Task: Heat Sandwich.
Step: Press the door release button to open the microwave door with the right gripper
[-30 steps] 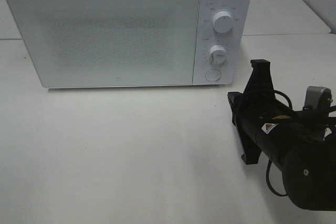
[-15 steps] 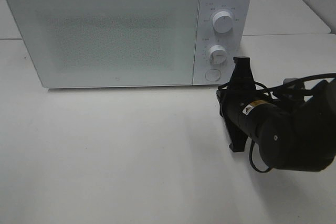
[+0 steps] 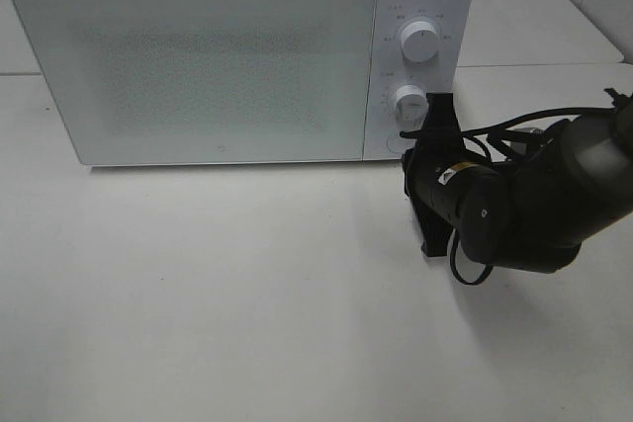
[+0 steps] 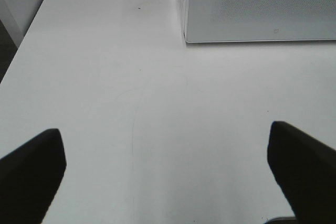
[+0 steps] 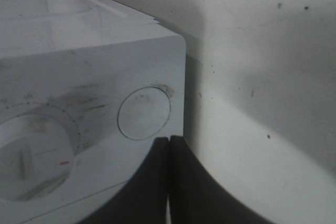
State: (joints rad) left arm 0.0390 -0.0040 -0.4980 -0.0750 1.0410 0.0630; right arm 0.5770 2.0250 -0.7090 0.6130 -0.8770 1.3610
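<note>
The sandwich and its pink plate are out of view. The white microwave [image 3: 198,56] stands at the back of the table with its door shut. Its control panel has two knobs [image 3: 420,42] and a round button [image 3: 399,141] below them. My right gripper [image 3: 438,106] is shut and empty, its tips close to the panel's lower right. In the right wrist view the shut fingertips [image 5: 169,142] sit just below the round button [image 5: 144,113], beside the lower knob [image 5: 31,158]. My left gripper [image 4: 167,156] is open and empty over bare table, with the microwave's corner [image 4: 262,3] ahead of it.
The white table [image 3: 198,294] stretches in front of the microwave. A second white table top [image 3: 534,7] lies behind at the right. The right arm's cables [image 3: 514,126] loop beside the panel.
My right arm has swung left and toward the microwave, bringing the shut gripper from the table's right side up to the control panel near the round button.
</note>
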